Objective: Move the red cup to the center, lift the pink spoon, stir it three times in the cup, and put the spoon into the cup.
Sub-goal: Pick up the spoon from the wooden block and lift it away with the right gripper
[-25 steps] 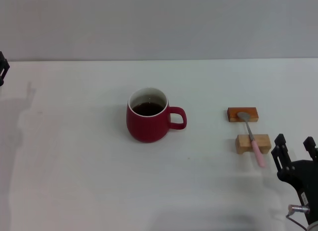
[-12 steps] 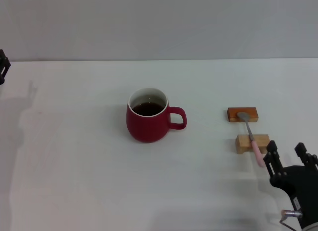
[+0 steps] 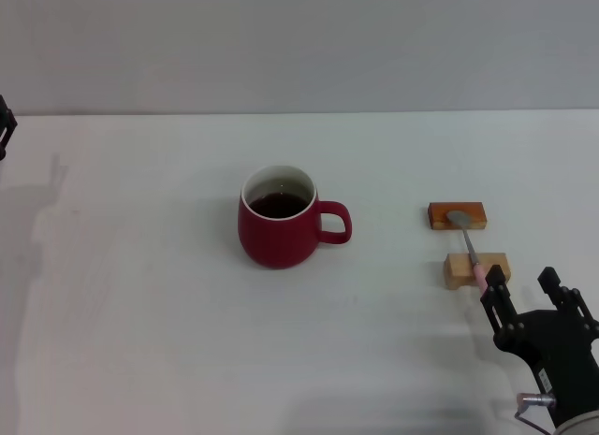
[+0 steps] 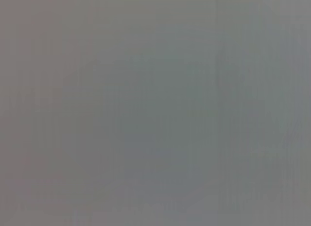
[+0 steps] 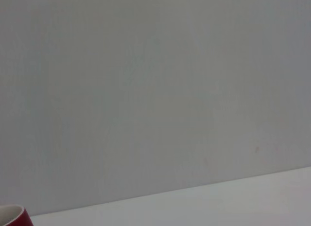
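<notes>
Head view, from its left edge: my left gripper (image 3: 5, 126) is only a dark sliver at the upper left, parked, and I cannot tell how its fingers stand. Near the middle of the frame sits the squat dark-red ceramic mug (image 3: 278, 220), dark liquid inside, loop handle pointing right. Well to its right, the slim spoon with grey metal bowl and pale pink handle (image 3: 467, 246) bridges two small wooden blocks (image 3: 458, 215), its long axis running from upper frame to lower frame, the handle end nearest me. My right gripper (image 3: 525, 292), lower right, has its fingers spread wide and holds nothing, just below and right of that handle. I judge nothing blocks the reach; the nearer block (image 3: 476, 270) under the handle limits how low I can close.
</notes>
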{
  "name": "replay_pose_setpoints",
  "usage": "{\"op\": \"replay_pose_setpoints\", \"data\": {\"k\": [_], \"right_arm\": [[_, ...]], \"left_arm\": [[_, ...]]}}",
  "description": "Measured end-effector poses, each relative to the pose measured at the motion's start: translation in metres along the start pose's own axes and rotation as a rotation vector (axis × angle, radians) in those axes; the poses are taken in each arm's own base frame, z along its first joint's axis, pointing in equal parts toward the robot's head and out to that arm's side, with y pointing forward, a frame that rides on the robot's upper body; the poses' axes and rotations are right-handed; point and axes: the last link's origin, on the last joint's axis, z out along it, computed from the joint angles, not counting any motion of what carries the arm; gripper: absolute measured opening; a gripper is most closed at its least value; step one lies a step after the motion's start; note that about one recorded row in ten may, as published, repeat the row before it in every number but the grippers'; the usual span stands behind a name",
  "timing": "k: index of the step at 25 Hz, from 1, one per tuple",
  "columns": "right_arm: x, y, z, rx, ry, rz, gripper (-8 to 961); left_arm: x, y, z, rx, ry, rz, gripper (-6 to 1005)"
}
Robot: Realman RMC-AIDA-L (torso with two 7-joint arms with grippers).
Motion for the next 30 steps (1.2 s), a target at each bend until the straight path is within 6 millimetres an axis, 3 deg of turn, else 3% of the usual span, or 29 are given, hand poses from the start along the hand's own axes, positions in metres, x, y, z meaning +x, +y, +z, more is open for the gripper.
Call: {"op": "replay_pose_setpoints", "data": {"k": [30], "right_arm": [[0.014, 0.001, 0.014, -0.049, 0.102, 0.017, 639]], "left_arm": [[0.002, -0.001, 0.0, 0.002, 0.014, -0.002, 829]]}}
